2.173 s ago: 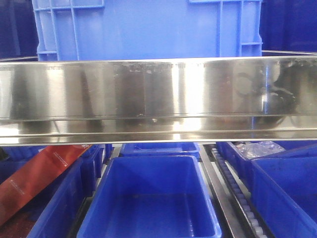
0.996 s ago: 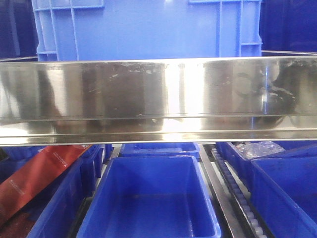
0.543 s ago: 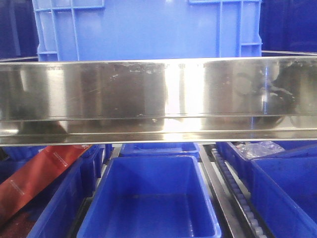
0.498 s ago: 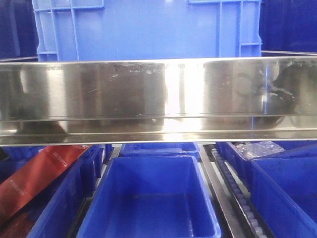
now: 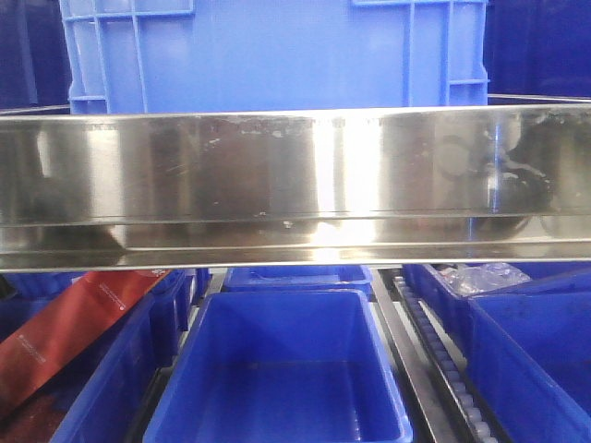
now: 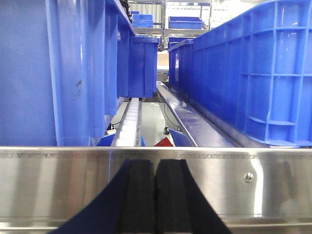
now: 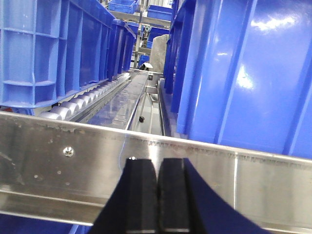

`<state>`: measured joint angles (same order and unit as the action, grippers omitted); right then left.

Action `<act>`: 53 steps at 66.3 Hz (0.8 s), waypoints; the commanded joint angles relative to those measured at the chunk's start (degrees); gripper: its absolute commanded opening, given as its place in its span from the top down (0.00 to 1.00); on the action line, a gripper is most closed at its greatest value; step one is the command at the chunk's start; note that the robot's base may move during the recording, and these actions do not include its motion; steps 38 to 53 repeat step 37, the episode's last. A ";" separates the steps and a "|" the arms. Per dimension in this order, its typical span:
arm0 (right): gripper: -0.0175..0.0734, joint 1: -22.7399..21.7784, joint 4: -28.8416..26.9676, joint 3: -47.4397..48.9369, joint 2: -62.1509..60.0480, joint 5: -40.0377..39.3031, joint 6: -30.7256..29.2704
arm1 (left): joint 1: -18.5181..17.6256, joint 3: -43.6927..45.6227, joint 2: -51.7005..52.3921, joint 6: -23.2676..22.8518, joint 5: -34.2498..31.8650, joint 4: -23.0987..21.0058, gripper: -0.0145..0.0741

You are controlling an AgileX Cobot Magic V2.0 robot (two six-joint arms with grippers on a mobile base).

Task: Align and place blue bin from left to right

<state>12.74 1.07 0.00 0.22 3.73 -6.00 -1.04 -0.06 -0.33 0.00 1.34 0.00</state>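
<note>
Two grippers: both visible in their wrist views, black fingers pressed together, nothing between them.
Left gripper (image 6: 155,195): clenched empty, sits low in front of the steel rail (image 6: 204,180), facing the gap between two crates.
Right gripper (image 7: 157,197): clenched empty, same posture against the rail, facing another gap.
Blue bin (image 5: 277,55): on the upper shelf level behind the rail, flat wall toward the front camera, rib grids at both upper corners; bottom edge hidden by the rail. Not touched by either gripper.
Blue bin, wrist views: ribbed corner shows at right of the left wrist view (image 6: 263,83) and at left of the right wrist view (image 7: 34,53), so it sits between the two gaps.
Neighbours: darker blue crate on the left (image 6: 53,73), glossy deep-blue crate on the right (image 7: 253,73), each apart from the bin by a lane.
Roller track (image 7: 83,105): runs beside the bin's right flank.
Lower level: open small blue bin (image 5: 282,369) centred under the rail, more bins either side.
Red strip (image 5: 65,332): tilted across the lower-left bins.
</note>
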 commanded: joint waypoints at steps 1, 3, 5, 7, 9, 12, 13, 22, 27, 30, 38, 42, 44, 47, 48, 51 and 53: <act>0.89 -0.34 -0.12 0.00 -0.22 -1.17 0.01 | 0.11 0.06 0.33 0.00 -0.61 0.00 0.96; 0.89 -0.34 -0.12 0.00 -0.22 -1.17 0.01 | 0.11 0.06 0.33 0.00 -0.61 0.00 0.96; 0.89 -0.34 -0.12 0.00 -0.22 -1.17 0.01 | 0.11 0.06 0.33 0.00 -0.61 0.00 0.96; 0.89 -0.34 -0.12 0.00 -0.22 -1.17 0.01 | 0.11 0.06 0.33 0.00 -0.61 0.00 0.96; 0.89 -0.34 -0.12 0.00 -0.22 -1.17 0.01 | 0.11 0.06 0.33 0.00 -0.61 0.00 0.96; 0.89 -0.34 -0.12 0.00 -0.22 -1.17 0.01 | 0.11 0.06 0.33 0.00 -0.61 0.00 0.96; 0.89 -0.34 -0.12 0.00 -0.22 -1.17 0.01 | 0.11 0.06 0.33 0.00 -0.61 0.00 0.96; 0.89 -0.34 -0.12 0.00 -0.22 -1.17 0.01 | 0.11 0.06 0.33 0.00 -0.61 0.00 0.96; 0.89 -0.34 -0.12 0.00 -0.22 -1.17 0.01 | 0.11 0.06 0.33 0.00 -0.61 0.00 0.96; 0.89 -0.34 -0.12 0.00 -0.22 -1.17 0.01 | 0.11 0.06 0.33 0.00 -0.61 0.00 0.96; 0.89 -0.34 -0.12 0.00 -0.22 -1.17 0.01 | 0.11 0.06 0.33 0.00 -0.61 0.00 0.96; 0.89 -0.34 -0.12 0.00 -0.22 -1.17 0.01 | 0.11 0.06 0.33 0.00 -0.61 0.00 0.96; 0.89 -0.34 -0.12 0.00 -0.22 -1.17 0.01 | 0.11 0.06 0.33 0.00 -0.61 0.00 0.96; 0.89 -0.34 -0.12 0.00 -0.22 -1.17 0.01 | 0.11 0.06 0.33 0.00 -0.61 0.00 0.96; 0.89 -0.34 -0.12 0.00 -0.22 -1.17 0.01 | 0.11 0.06 0.33 0.00 -0.61 0.00 0.96; 0.89 -0.34 -0.12 0.00 -0.22 -1.17 0.01 | 0.11 0.06 0.33 0.00 -0.61 0.00 0.96; 0.89 -0.34 -0.12 0.00 -0.22 -1.17 0.01 | 0.11 0.06 0.33 0.00 -0.61 0.00 0.96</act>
